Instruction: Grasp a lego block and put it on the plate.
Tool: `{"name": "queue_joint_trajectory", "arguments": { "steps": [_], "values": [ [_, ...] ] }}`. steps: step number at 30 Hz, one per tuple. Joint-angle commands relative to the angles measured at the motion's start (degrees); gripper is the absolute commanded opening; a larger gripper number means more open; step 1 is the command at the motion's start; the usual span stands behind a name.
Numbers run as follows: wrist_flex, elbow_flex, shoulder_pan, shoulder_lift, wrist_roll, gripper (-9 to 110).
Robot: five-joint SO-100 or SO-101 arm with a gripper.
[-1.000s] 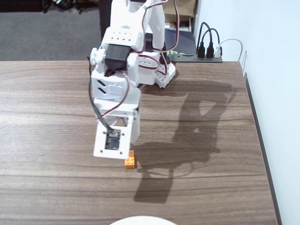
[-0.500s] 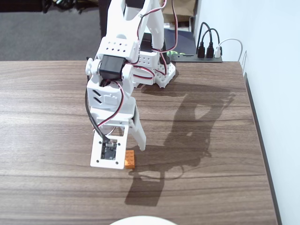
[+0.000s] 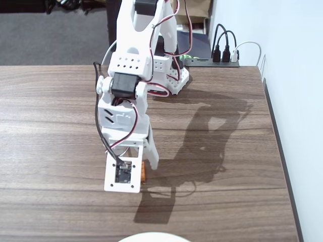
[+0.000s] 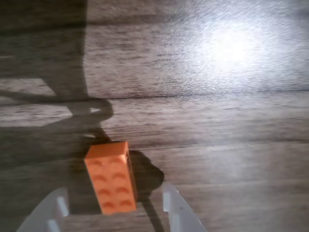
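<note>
Down at the tabletop point(image 3: 60, 126) now, and the wrist view gives the best seat: the lego block point(image 4: 111, 176) lies flat on the wood, studs up, its long side running slightly tilted from the bottom edge upward. The jaws point(image 4: 116, 212) stand spread, one pale translucent fingertip point(image 4: 55, 208) off to the block's left with a clear gap, the other tip point(image 4: 172, 203) just beside its right flank, a strip of shadow between them. The near end of the block sits between the two tips; the far end pokes out beyond them. No contact that I can make out.

From the fixed view the white arm point(image 3: 128, 101) leans over the spot, and only a sliver of orange point(image 3: 145, 173) peeks out to the right of the camera mount. The plate point(image 3: 151, 237) shows as a thin white curved rim at the bottom edge, well apart from the block.

Textures: glossy orange plastic with round moulded studs in two rows; dark wood-grain laminate with a bright glare patch; matte white printed arm parts, red and black wires looping along them.
</note>
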Motion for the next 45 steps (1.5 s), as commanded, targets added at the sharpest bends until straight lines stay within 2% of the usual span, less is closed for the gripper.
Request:
{"name": "queue_joint_trajectory", "arguments": {
  "steps": [1,20,26,34,45],
  "values": [
    [-0.70,-3.25,-0.88,0.09,0.35,23],
    [-4.48,-3.25,-2.20,-1.67,1.85,3],
    [-4.31,-2.90,-2.55,0.35,2.64,2],
    [-4.83,-3.87,-3.78,12.22,7.38,2],
    [-18.02,-11.69,-3.69,13.45,20.04,2]
  ]
}}
